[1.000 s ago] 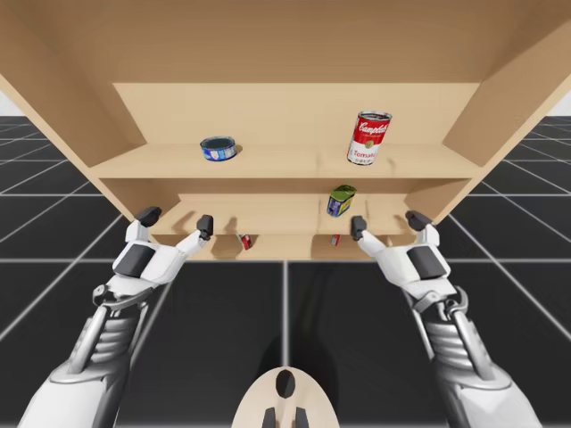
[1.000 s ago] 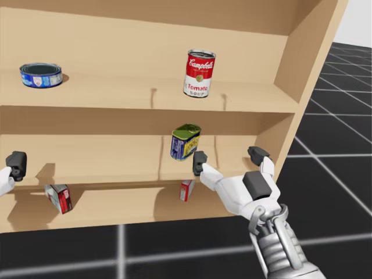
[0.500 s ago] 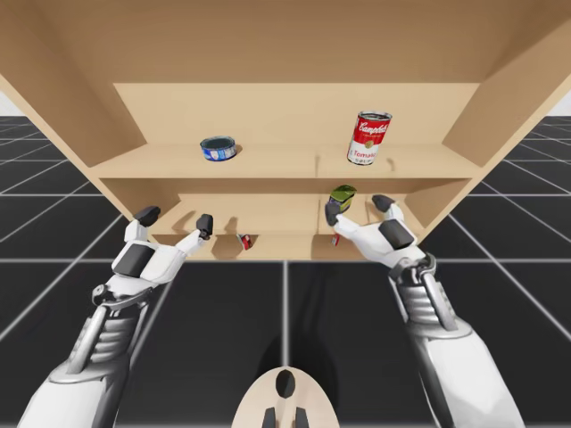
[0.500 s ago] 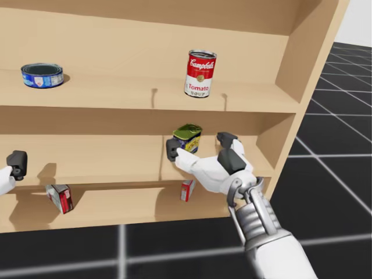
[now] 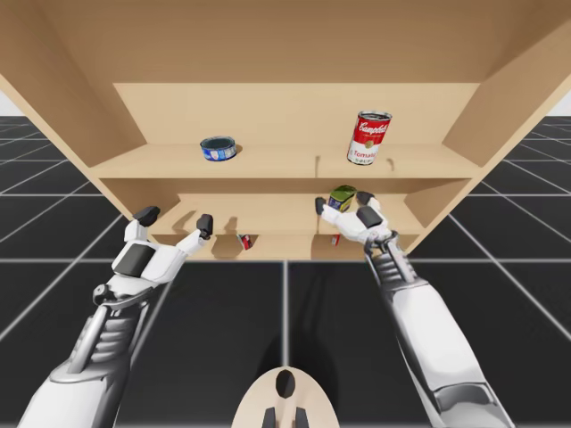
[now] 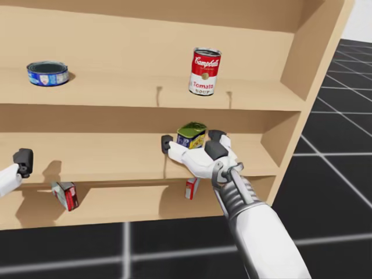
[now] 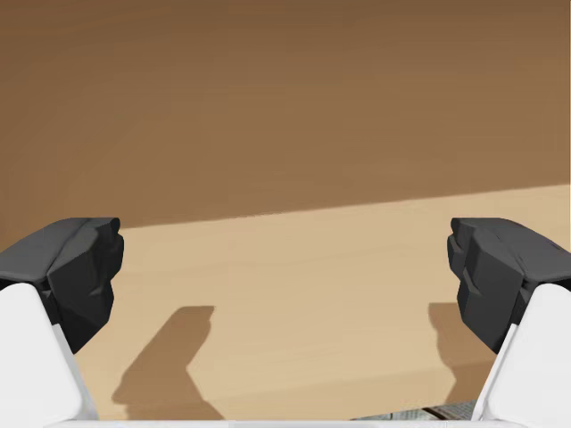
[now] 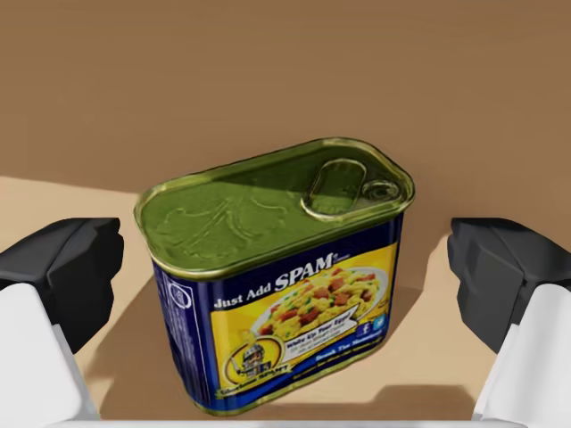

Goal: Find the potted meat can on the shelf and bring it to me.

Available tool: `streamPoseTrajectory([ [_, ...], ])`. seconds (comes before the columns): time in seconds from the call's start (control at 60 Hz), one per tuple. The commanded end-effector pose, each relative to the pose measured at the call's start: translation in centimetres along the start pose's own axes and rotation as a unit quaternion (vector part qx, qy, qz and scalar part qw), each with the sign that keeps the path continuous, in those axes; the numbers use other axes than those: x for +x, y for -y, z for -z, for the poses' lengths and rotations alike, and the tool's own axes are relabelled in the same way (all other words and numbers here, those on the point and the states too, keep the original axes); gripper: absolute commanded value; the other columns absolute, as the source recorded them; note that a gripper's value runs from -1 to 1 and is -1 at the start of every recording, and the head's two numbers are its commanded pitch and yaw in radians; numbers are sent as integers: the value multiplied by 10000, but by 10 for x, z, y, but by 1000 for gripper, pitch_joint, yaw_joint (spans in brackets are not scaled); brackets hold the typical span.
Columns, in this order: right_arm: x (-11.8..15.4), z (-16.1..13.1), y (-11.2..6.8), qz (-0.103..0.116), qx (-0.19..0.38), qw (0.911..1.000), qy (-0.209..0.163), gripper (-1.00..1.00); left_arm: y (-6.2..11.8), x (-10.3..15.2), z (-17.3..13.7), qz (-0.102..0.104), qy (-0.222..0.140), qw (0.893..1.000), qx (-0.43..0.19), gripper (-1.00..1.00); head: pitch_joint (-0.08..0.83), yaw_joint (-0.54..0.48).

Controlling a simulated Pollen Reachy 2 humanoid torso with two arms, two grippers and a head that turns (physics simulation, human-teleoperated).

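The blue-and-yellow rectangular tin (image 8: 277,276) with a green pull-tab lid is standing upright on the middle board of the light wooden shelf unit (image 5: 285,116), toward that board's right end. It is turned so that one corner is facing my right gripper (image 5: 343,203). That gripper is reaching in over the board's front edge with its jaws spread wide, and the tin is sitting squarely between its two dark fingers (image 8: 67,267), one on each side. In the right wrist view a strip of bare board is showing between each finger and the tin's nearest wall, so neither is touching it and nothing is being gripped. In the head view the same two fingers are flanking the tin

My left gripper (image 5: 176,219) is hovering well to the left of the tin, in front of the same board. Its fingers are likewise standing wide apart, with bare wood and their own shadows ahead of them

On the board above the tin, a red-and-white cylindrical can (image 5: 368,137) is standing upright a little to the tin's right, and a flat round blue can (image 5: 218,148) is sitting well to the tin's left. On the board below the tin, a small red box (image 6: 189,188) is leaning just beneath it, and a second small red box (image 6: 65,196) is tilting far to the tin's left
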Motion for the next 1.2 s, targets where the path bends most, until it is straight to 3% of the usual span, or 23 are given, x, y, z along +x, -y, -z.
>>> streamPoseTrajectory([
  [0.017,-10,22,1,54,-102,9999,-115,-1000,0,-1,0,29,-6,10000,11,-1000,405,-211],
  [0.367,-23,33,-4,-40,5,9997,-224,-1000,1,-2,1,74,-4,10000,11,-1000,400,-206],
  [0.383,-24,32,-5,-36,-11,9998,-200,-620,2,-2,1,84,-6,10000,10,-1000,399,-206],
  [0.4,-24,31,-6,-52,-72,9998,-162,-432,2,-2,1,90,-6,10000,12,-1000,399,-206],
  [0.417,-25,31,-7,-69,-120,9998,-134,53,2,-2,1,95,-5,10000,15,-1000,399,-206],
  [0.433,-25,31,-7,-73,-124,9998,-122,314,2,-2,1,100,-5,9999,15,-1000,399,-206],
  [0.45,-25,29,-8,1,-55,9999,-134,934,2,-2,1,110,-3,9999,15,-1000,398,-207],
  [0.467,-25,28,-8,9,-36,9999,-140,978,3,-2,0,113,-2,9999,15,-1000,398,-207],
  [0.85,-9,-12,-9,-92,-184,9997,165,1000,6,-2,-1,165,-12,9999,9,-1000,391,-212],
  [1.2,26,-50,-15,-409,-359,9941,937,1000,8,-3,-1,179,-38,9998,9,-1000,380,-221],
])
